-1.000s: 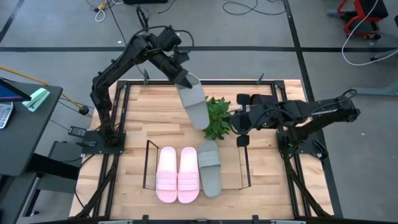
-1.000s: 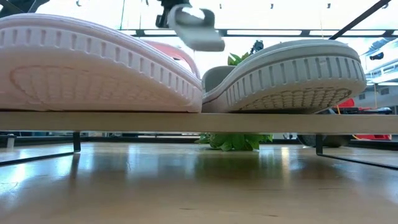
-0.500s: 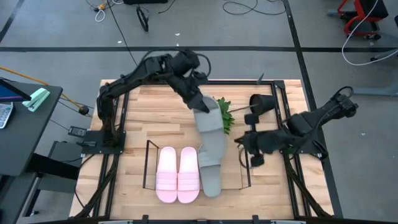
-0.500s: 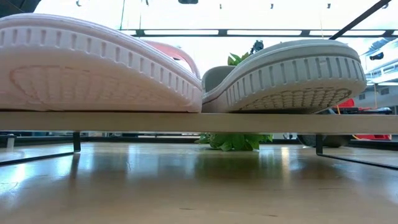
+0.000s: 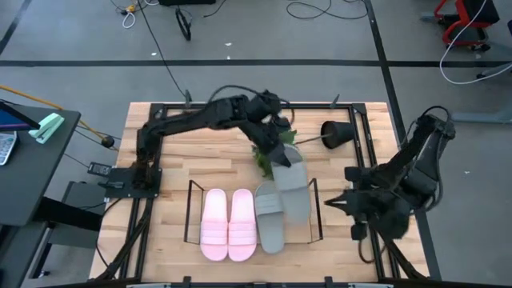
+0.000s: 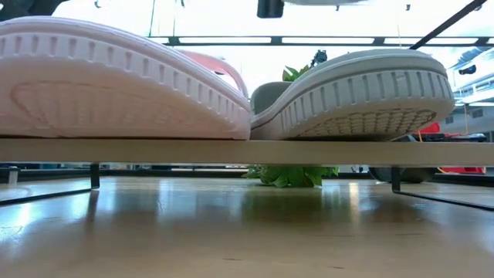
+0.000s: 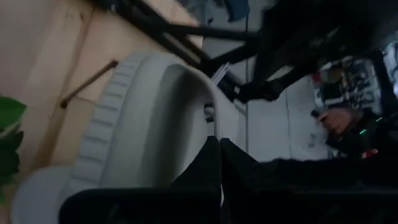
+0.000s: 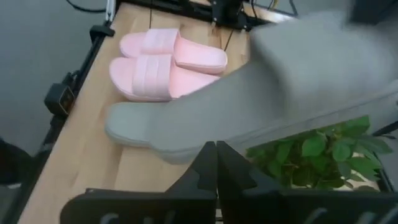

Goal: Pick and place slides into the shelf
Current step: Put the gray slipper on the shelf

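Second grey slide held by left gripper above the shelf's right end; three slides already racked.

Shelf (image 5: 190,210) is seen at the near middle of the wooden table (image 5: 184,160). On it the pink pair (image 5: 229,225) lies side by side at left, with one grey slide (image 5: 268,220) just beside it. The other grey slide (image 5: 293,190) is carried tilted over the shelf's right slot, overlapping the racked grey one, its toe end clamped in the left gripper (image 5: 278,154). The plant (image 5: 268,152) is partly covered by that gripper. The right gripper (image 5: 346,202) is over the table's right side, fingers pressed together, nothing gripped.
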Robot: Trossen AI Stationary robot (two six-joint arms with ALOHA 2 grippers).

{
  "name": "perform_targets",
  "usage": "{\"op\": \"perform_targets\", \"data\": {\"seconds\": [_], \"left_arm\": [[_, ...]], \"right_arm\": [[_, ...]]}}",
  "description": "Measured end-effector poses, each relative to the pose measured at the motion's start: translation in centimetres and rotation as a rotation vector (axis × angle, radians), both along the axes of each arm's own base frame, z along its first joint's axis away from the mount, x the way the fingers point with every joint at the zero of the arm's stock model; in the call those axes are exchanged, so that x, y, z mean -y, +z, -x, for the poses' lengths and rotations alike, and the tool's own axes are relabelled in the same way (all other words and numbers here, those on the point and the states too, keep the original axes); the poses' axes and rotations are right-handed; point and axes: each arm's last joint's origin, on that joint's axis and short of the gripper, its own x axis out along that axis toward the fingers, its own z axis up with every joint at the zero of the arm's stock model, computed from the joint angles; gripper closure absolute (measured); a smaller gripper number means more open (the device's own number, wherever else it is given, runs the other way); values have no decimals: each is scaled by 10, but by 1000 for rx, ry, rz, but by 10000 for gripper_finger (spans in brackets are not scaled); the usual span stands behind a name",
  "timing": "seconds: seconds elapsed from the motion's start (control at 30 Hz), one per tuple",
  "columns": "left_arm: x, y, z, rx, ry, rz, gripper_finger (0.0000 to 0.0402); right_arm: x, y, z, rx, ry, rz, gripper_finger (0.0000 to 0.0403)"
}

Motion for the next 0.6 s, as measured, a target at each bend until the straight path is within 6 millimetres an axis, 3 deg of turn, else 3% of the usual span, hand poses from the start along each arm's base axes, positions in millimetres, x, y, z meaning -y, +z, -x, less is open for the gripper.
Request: {"op": "perform_targets", "data": {"seconds": [0.33, 0.6], "left_arm": [[27, -69, -51, -74, -88, 23, 401], [44, -101, -67, -134, -151, 68, 401]], "right_arm": [[-11, -4, 7, 21, -14, -5, 403], [-11, -4, 7, 21, -13, 0, 403]]}}
